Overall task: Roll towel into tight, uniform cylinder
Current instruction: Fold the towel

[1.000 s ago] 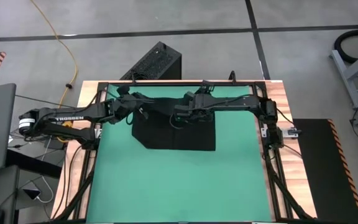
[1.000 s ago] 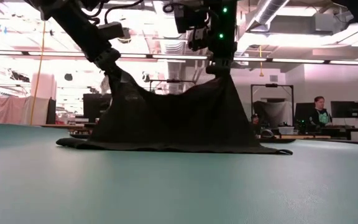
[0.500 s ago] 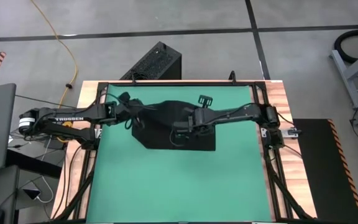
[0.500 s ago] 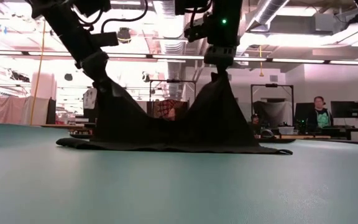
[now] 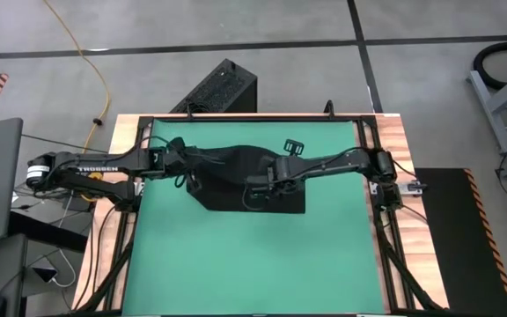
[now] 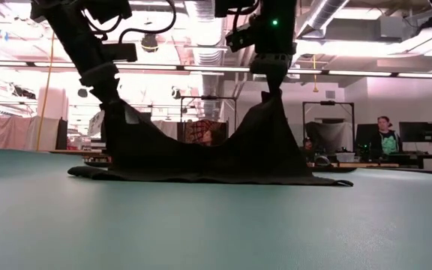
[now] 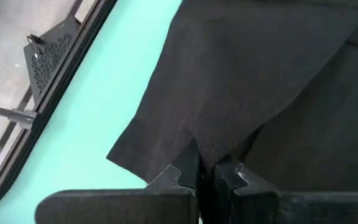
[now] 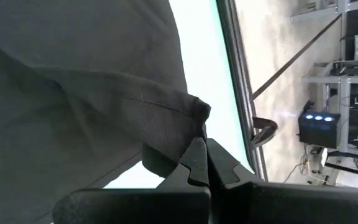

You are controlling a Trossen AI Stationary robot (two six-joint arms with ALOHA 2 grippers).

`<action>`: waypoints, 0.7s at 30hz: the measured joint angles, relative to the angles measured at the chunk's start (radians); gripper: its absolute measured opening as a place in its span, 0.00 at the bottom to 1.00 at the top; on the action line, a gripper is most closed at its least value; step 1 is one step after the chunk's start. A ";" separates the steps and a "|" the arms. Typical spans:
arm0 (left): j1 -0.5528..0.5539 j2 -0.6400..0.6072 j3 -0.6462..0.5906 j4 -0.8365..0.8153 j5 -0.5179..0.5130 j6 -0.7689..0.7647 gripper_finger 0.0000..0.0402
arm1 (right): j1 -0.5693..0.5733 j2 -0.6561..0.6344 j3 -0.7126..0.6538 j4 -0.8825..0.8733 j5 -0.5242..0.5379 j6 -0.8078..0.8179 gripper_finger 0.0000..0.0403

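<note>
Between both claws (image 6: 111,101), pinched towel (image 6: 201,157)

Bright overhead ceiling lights glare; backlit, pinkish background.

Both arms cover the towel's (image 5: 236,180) far edge from above; its white tag probably sits underneath.

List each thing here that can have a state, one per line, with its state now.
towel: far edge lifted at two corners, near edge flat on the mat, unrolled.
left gripper: shut on towel, raised.
right gripper: shut on towel, raised.
green mat: flat on the table.
</note>
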 joint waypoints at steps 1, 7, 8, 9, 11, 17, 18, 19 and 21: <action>0.000 0.000 0.000 -0.002 0.003 -0.008 0.00 | 0.005 0.000 -0.002 -0.001 0.000 0.001 0.00; 0.000 0.000 0.000 -0.013 0.083 -0.014 0.00 | 0.035 0.002 -0.093 -0.005 -0.013 0.045 0.00; 0.000 0.000 0.000 -0.013 0.092 -0.014 0.00 | 0.039 0.002 -0.113 -0.005 -0.019 0.055 0.00; 0.000 0.000 0.000 -0.014 0.101 -0.015 0.00 | 0.041 0.002 -0.133 -0.002 -0.022 0.063 0.00; 0.000 0.000 0.000 -0.017 0.122 -0.024 0.00 | 0.046 0.002 -0.173 0.002 -0.025 0.078 0.00; 0.000 0.005 -0.001 -0.047 0.153 -0.039 0.00 | 0.067 0.002 -0.249 0.020 -0.026 0.092 0.00; 0.000 0.005 -0.004 -0.044 0.153 -0.040 0.00 | 0.073 0.002 -0.249 0.022 -0.026 0.097 0.00; -0.001 0.005 -0.009 -0.039 0.155 -0.040 0.00 | 0.079 0.002 -0.248 0.028 -0.026 0.097 0.00; -0.001 0.005 -0.024 -0.040 0.159 -0.040 0.00 | 0.090 0.001 -0.248 0.042 -0.026 0.097 0.00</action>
